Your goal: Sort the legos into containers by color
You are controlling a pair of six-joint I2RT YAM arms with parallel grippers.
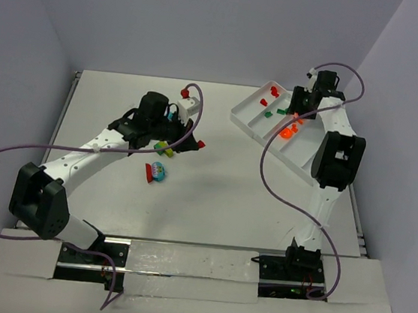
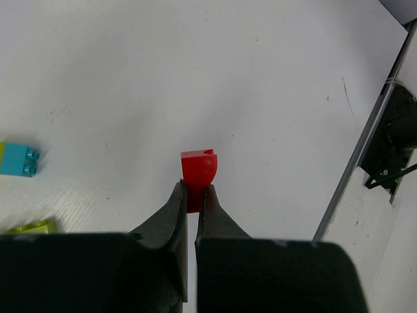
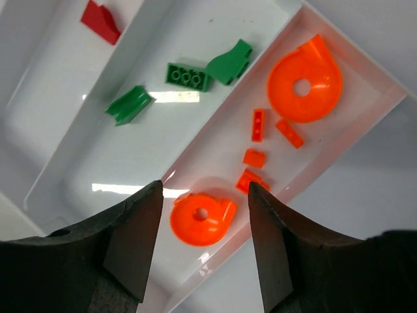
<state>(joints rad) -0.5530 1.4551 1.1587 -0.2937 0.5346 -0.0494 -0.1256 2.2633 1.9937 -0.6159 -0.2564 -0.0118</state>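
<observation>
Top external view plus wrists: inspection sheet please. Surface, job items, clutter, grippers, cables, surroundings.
Surface: white table, faint scuffs.
Job's things: white tray at far right. It holds red pieces, green bricks and orange pieces, each colour in its own compartment. Loose mid-table: cyan brick, yellow-green brick, red-and-cyan cluster.
Clutter: nothing seen.
Grippers: left gripper shut on red brick; right gripper open over the orange compartment.
Cables: purple cables, left and right, loop off the arms.
Surroundings: plain walls on three sides.
</observation>
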